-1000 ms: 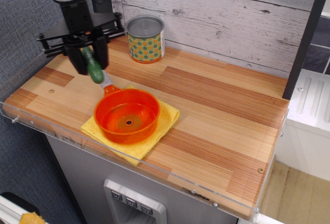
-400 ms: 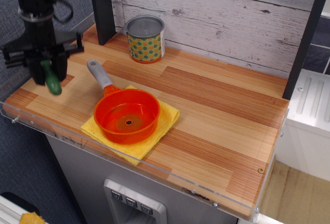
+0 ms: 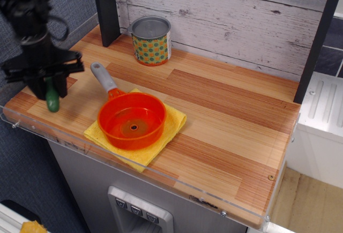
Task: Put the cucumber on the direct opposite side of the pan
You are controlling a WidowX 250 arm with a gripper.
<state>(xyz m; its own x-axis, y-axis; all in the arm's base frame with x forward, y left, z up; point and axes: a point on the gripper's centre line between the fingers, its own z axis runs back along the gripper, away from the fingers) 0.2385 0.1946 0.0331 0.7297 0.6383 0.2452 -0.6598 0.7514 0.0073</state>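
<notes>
From the single overhead view, the hand (image 3: 47, 87) hangs over the far-left part of the wooden tabletop (image 3: 225, 110), its dark fingers (image 3: 37, 88) pinching the upper end of the cucumber (image 3: 52, 98). The cucumber stands nearly upright, its lower rounded end at or just above the wood near the left edge; whether it touches the surface cannot be told. To its right, apart from it, the pan (image 3: 132, 120) sits on a yellow cloth (image 3: 172, 121) near the front edge, the grey handle (image 3: 103, 77) pointing toward the far left. The cucumber is left of that handle, well clear of the orange bowl. At the far side, against the pale plank wall (image 3: 230, 13), stands a dotted can (image 3: 151, 40), right of a dark post (image 3: 105, 8).
</notes>
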